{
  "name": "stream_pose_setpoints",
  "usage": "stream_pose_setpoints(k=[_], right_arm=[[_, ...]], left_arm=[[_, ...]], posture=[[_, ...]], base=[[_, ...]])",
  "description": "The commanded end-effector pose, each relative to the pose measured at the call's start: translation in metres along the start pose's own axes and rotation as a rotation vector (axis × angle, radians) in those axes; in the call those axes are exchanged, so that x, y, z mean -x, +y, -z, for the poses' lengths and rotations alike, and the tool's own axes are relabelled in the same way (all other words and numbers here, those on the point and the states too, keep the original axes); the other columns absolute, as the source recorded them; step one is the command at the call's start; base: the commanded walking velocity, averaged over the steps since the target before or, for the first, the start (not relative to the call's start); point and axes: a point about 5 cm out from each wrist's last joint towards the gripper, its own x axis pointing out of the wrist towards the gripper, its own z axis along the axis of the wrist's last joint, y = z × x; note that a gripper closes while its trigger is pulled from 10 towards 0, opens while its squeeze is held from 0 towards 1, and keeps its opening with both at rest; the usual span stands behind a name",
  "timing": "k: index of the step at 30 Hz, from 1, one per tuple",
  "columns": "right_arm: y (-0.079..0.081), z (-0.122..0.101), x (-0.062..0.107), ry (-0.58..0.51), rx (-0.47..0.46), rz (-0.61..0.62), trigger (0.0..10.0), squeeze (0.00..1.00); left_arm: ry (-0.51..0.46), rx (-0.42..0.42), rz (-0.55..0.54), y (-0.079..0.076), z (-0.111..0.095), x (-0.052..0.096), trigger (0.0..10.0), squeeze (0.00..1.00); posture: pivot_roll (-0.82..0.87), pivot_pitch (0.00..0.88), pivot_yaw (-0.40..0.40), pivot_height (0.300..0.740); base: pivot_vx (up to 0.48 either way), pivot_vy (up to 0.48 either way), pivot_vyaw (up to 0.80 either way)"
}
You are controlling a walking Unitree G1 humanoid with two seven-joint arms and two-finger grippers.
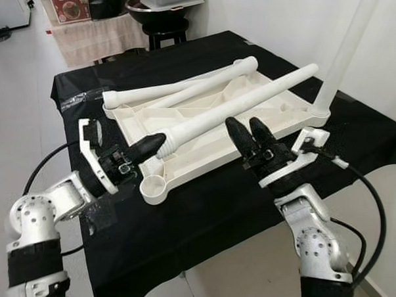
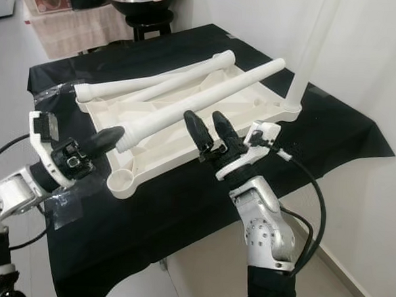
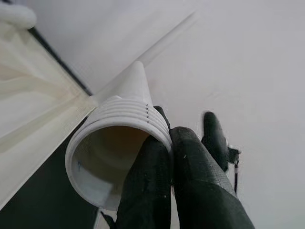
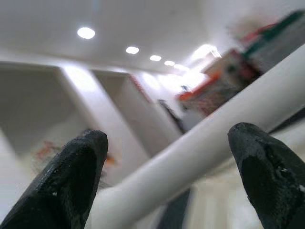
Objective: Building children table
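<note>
On my left, the left gripper is clenched on the ribbed open end of the table leg; wrist cam shows both fingers pressed together against the rim. That leg runs diagonally up and away across the upturned white tabletop, which lies underside-up on the black-clothed bench, near its middle. Two more legs lie along the tabletop's far-left edge. Empty socket at the near corner. Right gripper sits under the leg mid-length, fingers spread apart, released. One leg stands upright in the right-hand corner socket.
</note>
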Motion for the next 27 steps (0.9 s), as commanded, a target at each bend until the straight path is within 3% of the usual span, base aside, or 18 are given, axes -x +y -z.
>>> stream_pose_setpoints(k=[1,6,9,27], right_arm=[[0.017,-0.002,-0.006,-0.023,-0.097,-0.137,10.0,0.00],[0.026,0.005,-0.011,0.001,-0.158,-0.218,10.0,0.00],[0.035,0.018,-0.016,0.076,-0.181,-0.285,10.0,0.00],[0.035,0.032,-0.017,0.129,-0.232,-0.284,10.0,0.00]], left_arm=[[-0.034,-0.002,0.066,-0.008,-0.003,0.004,0.0,0.00],[-0.044,0.023,0.130,-0.015,0.002,-0.001,0.0,0.00],[-0.059,0.060,0.215,-0.025,0.011,-0.007,0.0,0.00],[-0.052,0.113,0.296,-0.041,0.022,-0.013,0.0,0.00]], posture=[[-0.07,0.121,0.054,0.740],[-0.06,0.119,0.052,0.740],[-0.06,0.118,0.047,0.740],[-0.05,0.113,0.044,0.740]], base=[[0.000,0.000,0.00],[0.000,0.000,0.00],[0.000,0.000,0.00],[0.000,0.000,0.00]])
